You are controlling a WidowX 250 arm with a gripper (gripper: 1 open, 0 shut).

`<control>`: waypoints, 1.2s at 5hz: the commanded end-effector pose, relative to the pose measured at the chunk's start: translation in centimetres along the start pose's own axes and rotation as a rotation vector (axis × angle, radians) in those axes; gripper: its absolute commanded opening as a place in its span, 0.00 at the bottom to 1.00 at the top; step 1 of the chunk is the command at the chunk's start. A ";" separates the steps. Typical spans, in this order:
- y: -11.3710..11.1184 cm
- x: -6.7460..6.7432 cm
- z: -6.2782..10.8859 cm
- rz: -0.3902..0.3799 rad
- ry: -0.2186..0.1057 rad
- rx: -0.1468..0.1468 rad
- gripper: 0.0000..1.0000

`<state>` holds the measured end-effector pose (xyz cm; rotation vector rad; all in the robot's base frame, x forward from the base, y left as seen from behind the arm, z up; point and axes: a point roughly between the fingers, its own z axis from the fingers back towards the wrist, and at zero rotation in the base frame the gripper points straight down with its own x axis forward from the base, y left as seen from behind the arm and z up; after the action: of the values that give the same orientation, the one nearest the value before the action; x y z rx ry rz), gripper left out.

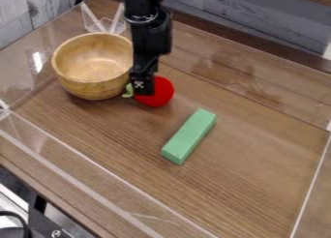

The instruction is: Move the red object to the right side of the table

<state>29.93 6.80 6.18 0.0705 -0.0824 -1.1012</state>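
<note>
The red object (158, 95), a small round ball with a light green leafy bit on its left, rests on the wood-grain table (258, 174) just right of the wooden bowl. My gripper (143, 84) points straight down and stands low over the ball's upper left part. Its black fingers are open and hide part of the ball. I cannot tell whether the fingers touch it. The ball lies in the left half of the table.
A wooden bowl (91, 66) stands at the back left, close to the gripper. A green rectangular block (189, 136) lies diagonally near the middle. Low clear plastic walls (313, 198) edge the tabletop.
</note>
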 end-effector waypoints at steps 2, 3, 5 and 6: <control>-0.1 0.9 -0.8 -0.063 -0.048 0.021 1.00; -0.4 2.4 0.5 0.002 -0.022 0.035 0.00; -2.4 10.8 2.8 0.100 0.009 0.086 0.00; -4.7 14.8 1.2 0.024 -0.011 0.066 0.00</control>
<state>31.19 -8.62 5.78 0.1019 -0.0690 -1.0861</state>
